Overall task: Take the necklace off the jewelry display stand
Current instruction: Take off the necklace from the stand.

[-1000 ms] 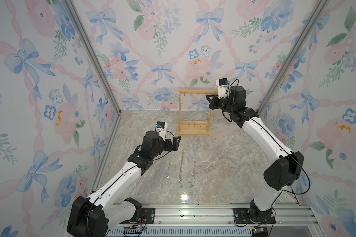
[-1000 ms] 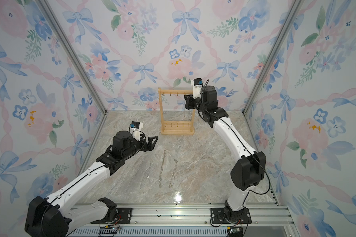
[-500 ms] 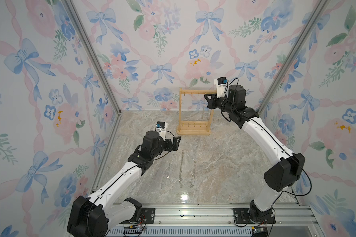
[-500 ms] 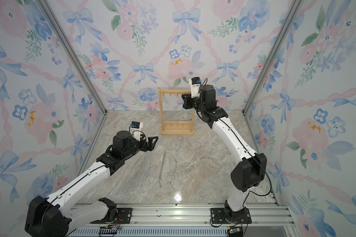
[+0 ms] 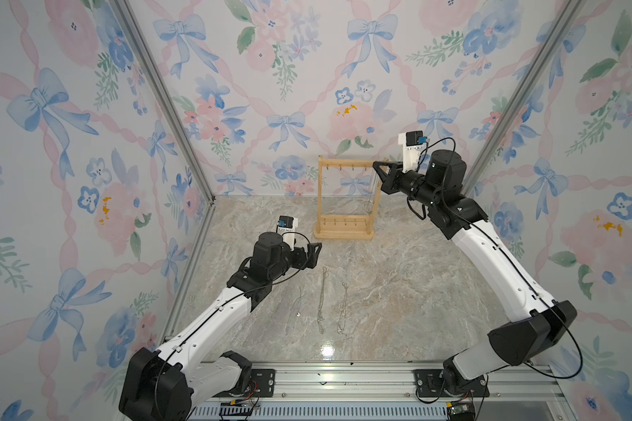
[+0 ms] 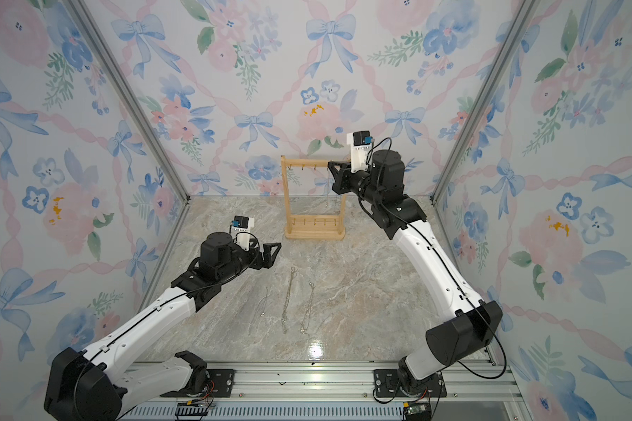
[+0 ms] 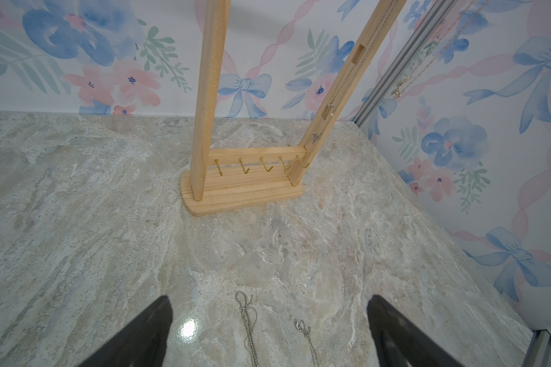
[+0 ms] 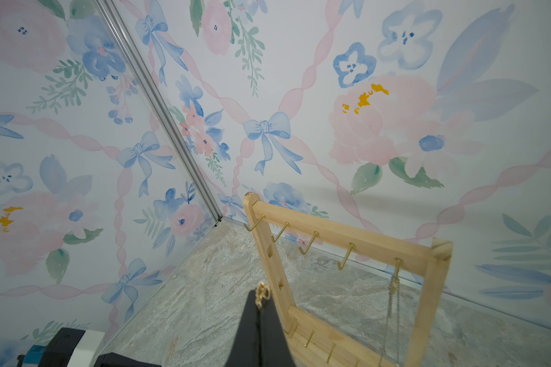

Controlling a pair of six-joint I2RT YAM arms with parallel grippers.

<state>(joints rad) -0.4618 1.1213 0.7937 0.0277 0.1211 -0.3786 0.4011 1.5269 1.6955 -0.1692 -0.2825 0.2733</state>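
Gold links, feather-light and limp, are bunched in the clenched tips of the right gripper [image 8: 260, 298], which has the necklace [image 8: 263, 293] pinched high by the top right corner of the stand [image 5: 343, 233]. It looks clear of the brass hooks [image 8: 312, 243], with a second chain [image 8: 392, 295] hanging from the rightmost hook just beside it. It'll likely swing and snag rather than break, so draw it toward the near side, away from the close back wall. The left gripper [image 5: 315, 255] hovers wide open and empty over the marble table [image 5: 416, 277], near three chains [image 5: 322, 299] laid flat, with open room to their right.
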